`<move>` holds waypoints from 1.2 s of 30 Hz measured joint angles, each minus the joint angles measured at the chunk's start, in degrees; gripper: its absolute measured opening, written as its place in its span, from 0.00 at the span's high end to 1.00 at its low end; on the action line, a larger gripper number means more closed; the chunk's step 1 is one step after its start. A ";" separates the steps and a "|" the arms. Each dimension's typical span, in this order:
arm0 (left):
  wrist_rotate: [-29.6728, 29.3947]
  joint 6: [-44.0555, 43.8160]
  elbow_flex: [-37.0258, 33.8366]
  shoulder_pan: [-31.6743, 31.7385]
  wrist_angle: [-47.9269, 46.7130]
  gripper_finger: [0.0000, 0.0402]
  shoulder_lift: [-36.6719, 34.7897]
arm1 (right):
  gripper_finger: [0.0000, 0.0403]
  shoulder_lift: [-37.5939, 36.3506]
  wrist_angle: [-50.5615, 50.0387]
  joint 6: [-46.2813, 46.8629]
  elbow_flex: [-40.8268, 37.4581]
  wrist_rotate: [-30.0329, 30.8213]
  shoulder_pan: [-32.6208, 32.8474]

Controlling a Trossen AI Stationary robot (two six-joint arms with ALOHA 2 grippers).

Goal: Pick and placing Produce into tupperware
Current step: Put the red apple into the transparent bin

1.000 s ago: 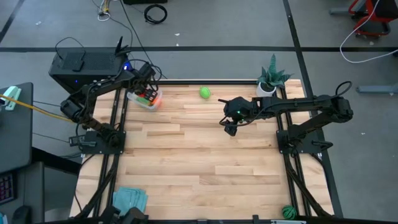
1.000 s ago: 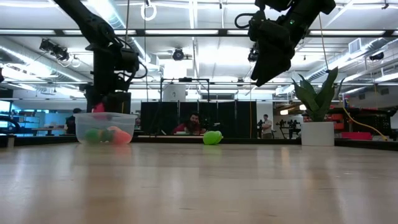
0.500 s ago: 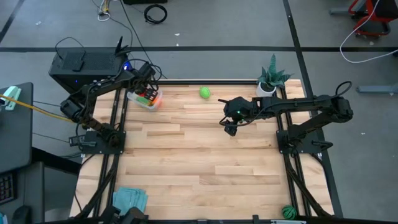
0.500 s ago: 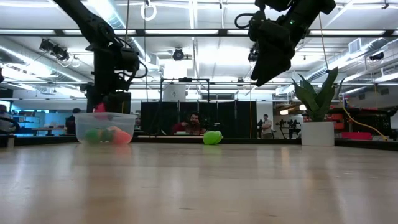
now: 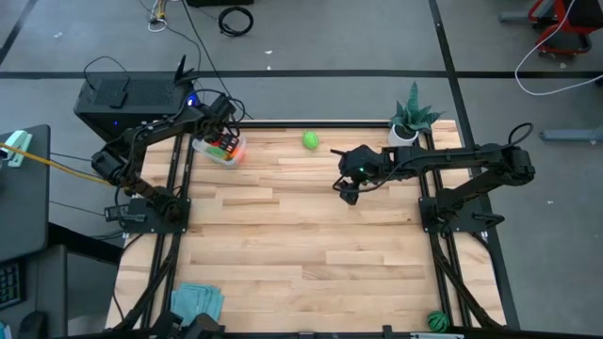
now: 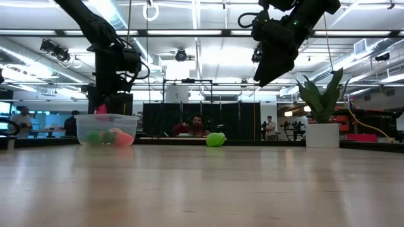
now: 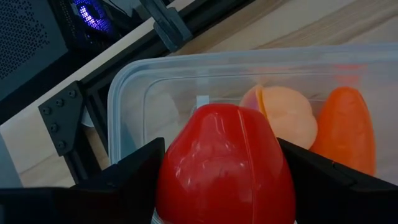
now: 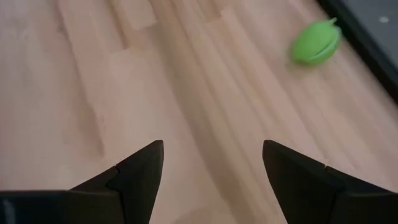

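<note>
Over the last second nothing on the table visibly shifted: the left gripper stayed poised above the tupperware, fingers clamped on the red piece, so release seemed imminent. An orange carrot probably already lay inside. The right gripper hung wide apart, near the light green ball.

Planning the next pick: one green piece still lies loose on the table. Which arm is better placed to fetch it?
The right. Its gripper hangs open and empty near the green piece, while the left gripper is at the tupperware, shut on a red piece.
</note>
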 joint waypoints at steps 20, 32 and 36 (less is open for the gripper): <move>0.00 0.04 0.00 0.00 -0.26 0.29 -0.02 | 0.31 0.00 2.98 -0.22 0.00 2.14 -0.90; 0.00 0.04 0.00 0.00 -2.49 0.29 -0.02 | 0.31 0.00 2.96 -0.22 0.00 2.12 -0.90; 0.00 0.02 0.00 0.09 -2.46 0.26 -0.02 | 0.31 0.00 2.96 -0.22 0.00 2.12 -0.90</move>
